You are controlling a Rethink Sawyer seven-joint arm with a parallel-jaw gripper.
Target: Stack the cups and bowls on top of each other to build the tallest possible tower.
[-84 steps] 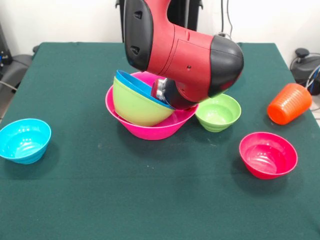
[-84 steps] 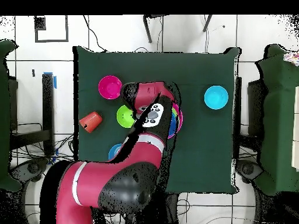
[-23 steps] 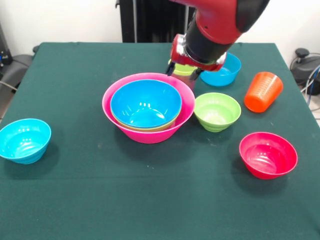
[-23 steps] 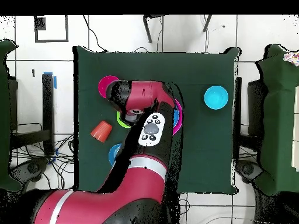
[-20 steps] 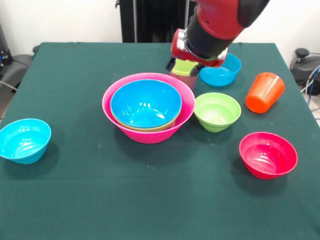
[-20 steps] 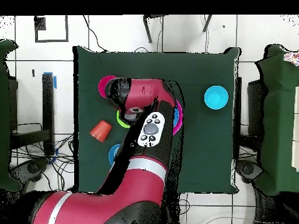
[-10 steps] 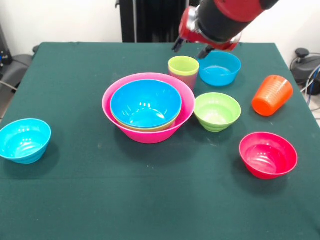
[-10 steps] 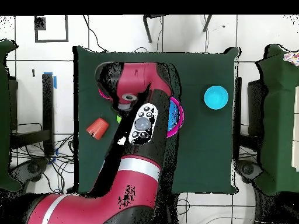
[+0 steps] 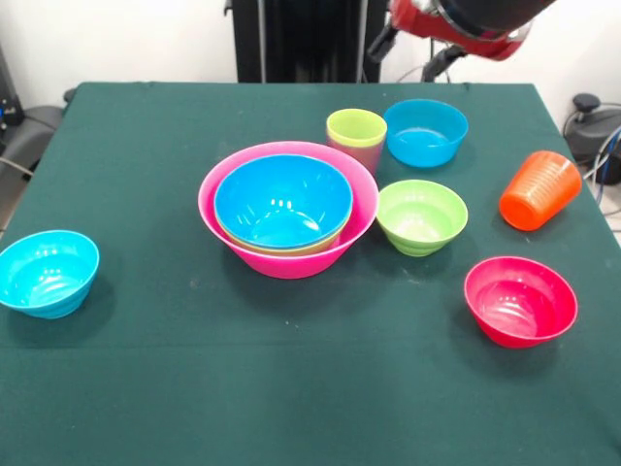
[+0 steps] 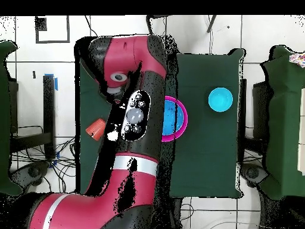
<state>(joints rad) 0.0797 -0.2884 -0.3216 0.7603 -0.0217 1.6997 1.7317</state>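
Dark green table [image 9: 291,388]; white tiled floor [image 10: 196,36] around it; cables on floor.

The arm [image 10: 134,71] is glossy red with black joint sections, a white band, and a grey button panel.

The setting is a robotics laboratory or test cell, not a home or kitchen. A red and black industrial arm [image 10: 136,113] is installed at a table covered in dark green cloth [image 9: 194,388], and its gripper [image 9: 412,44] hangs at the top of the front view. Directly below the gripper the cloth carries only bright plastic bowls [image 9: 283,202] and cups [image 9: 355,129], laid out as test objects rather than tableware. Behind the gripper stand a plain white wall [image 9: 116,39] and a black equipment column [image 9: 301,39]. The overhead view shows a white tiled floor [image 10: 196,36] around the table, loose cables [image 10: 24,161] on it, and blue tape marks [image 10: 49,80].
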